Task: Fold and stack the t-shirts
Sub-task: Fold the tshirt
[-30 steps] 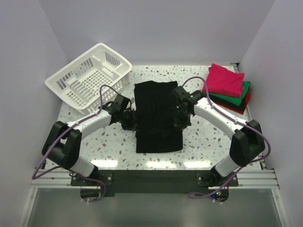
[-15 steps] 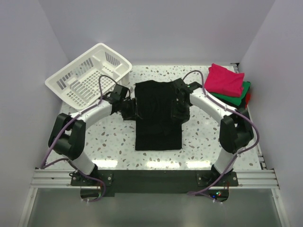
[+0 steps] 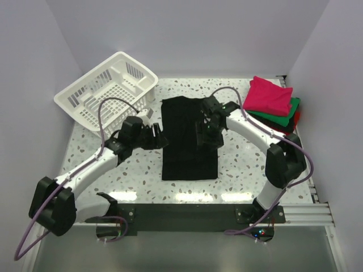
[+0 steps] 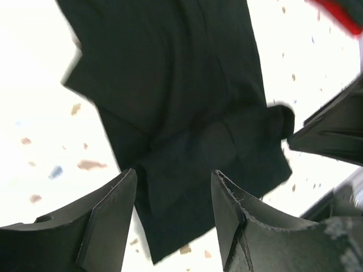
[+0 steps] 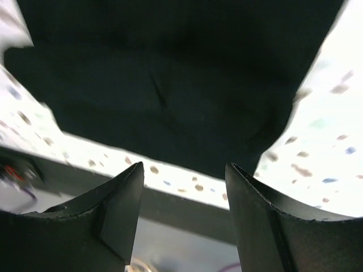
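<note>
Far left: white slatted plastic basket [image 3: 108, 90], tilted, sitting on the far-left corner of the white speckled counter [image 3: 244, 164]; nothing visible inside it.

Left arm reaches in from the near-left corner; left gripper [image 3: 158, 136] sits just beside the left edge of the large plain black t-shirt [image 3: 188, 161], approx. halfway along its length. In the left wrist view the left gripper [image 4: 174, 177] has its fingers [image 4: 113, 209] spread apart w/ nothing btwn them; black cloth [image 4: 187, 102] and speckled counter show through the gap; not gripping anything.

Ctr of counter: the black t-shirt lies flat, folded into a long narrow rectangle running far to near; a few soft creases, edges roughly straight; near end stops short of the counter's near edge.

Right gripper [image 3: 205, 137] is over the shirt's right half, about level w/ the left one; right arm curves back to the near-right base. Right wrist view: right gripper [image 5: 184, 168] fingers [image 5: 122, 204] apart, empty; the black cloth [image 5: 170, 85] lies below them, its edge and the counter visible past it.

Far right: stack of folded shirts on the far-right corner, well apart from the black one; magenta-pink t-shirt [image 3: 269, 95] on top, green t-shirt [image 3: 282, 118] under it, then a black layer, and a red t-shirt [image 3: 296, 117] showing as a sliver at the right edge.
</note>
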Robot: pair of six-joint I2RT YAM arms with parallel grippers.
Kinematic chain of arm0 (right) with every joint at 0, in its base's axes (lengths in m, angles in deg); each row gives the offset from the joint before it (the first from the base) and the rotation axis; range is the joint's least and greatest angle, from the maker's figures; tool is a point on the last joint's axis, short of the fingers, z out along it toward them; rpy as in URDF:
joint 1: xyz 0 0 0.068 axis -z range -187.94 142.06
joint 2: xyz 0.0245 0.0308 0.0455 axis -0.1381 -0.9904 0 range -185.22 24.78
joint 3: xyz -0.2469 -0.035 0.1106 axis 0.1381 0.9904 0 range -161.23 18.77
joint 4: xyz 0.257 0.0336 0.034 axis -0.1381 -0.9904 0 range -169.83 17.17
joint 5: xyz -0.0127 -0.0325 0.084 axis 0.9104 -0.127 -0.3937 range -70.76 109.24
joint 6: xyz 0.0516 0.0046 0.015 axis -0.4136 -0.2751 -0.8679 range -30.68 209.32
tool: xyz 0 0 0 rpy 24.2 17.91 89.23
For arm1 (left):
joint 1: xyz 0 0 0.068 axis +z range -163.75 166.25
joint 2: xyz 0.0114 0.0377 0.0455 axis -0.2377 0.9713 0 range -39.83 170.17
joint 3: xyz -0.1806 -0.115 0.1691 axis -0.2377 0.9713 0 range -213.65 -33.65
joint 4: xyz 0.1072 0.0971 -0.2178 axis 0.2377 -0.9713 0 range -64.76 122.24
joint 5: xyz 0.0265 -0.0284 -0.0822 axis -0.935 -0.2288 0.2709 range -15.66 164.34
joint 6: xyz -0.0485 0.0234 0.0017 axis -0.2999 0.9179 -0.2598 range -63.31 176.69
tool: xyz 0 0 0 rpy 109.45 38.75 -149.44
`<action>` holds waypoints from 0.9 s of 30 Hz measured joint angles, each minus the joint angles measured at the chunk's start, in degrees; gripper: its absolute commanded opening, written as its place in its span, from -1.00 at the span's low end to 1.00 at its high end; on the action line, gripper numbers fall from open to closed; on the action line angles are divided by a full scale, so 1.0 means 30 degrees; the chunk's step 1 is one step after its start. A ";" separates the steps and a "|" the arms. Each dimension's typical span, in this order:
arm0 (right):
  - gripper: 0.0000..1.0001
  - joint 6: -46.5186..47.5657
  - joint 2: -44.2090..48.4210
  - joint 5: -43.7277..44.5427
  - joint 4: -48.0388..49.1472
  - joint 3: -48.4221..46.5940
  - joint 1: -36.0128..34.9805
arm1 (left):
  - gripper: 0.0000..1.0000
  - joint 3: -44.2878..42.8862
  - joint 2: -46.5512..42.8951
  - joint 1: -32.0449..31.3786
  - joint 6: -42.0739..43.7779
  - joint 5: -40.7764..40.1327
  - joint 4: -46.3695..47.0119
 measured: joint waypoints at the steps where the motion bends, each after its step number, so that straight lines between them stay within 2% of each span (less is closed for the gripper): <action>1: 0.25 -0.0138 0.0277 -0.0342 0.0131 0.1027 -0.0393 | 0.18 0.0838 -0.0619 -0.0495 -0.0036 -0.0168 0.0364; 5: 0.25 -0.0816 0.0554 -0.1304 0.0707 0.3730 -0.1989 | 0.17 0.3315 -0.1953 -0.2805 -0.0605 -0.0714 0.1829; 10: 0.25 -0.1800 0.0554 -0.1894 0.2098 0.4568 -0.3169 | 0.16 0.5952 -0.2659 -0.5187 -0.1617 -0.1239 0.5151; 17: 0.25 -0.2521 -0.0182 -0.1676 0.3912 0.4619 -0.3191 | 0.15 0.7329 -0.1384 -0.6499 -0.2055 -0.1894 0.8582; 27: 0.23 -0.3038 -0.1654 -0.0656 0.5246 0.4743 -0.3213 | 0.15 0.8269 0.0729 -0.7898 -0.2047 -0.2040 1.1162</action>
